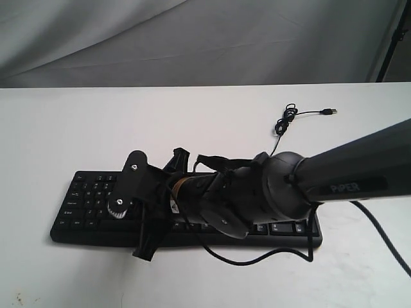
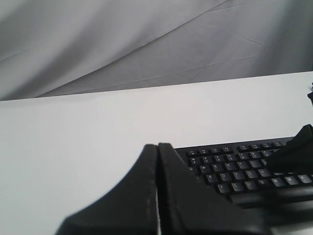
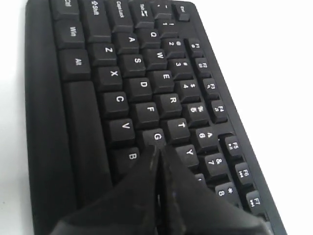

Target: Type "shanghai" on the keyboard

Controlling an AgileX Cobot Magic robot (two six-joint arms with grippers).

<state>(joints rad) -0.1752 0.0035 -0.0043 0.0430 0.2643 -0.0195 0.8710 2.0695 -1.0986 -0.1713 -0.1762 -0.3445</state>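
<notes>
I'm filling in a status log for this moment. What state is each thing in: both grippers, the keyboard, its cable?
left gripper: shut, tip beside the keyboard, not over its keys.
right gripper: shut, tip over the keys near G; contact cannot be told.
keyboard: lying flat on the table, keys up.
USB plug: not plugged in, lying loose on the table.
</notes>
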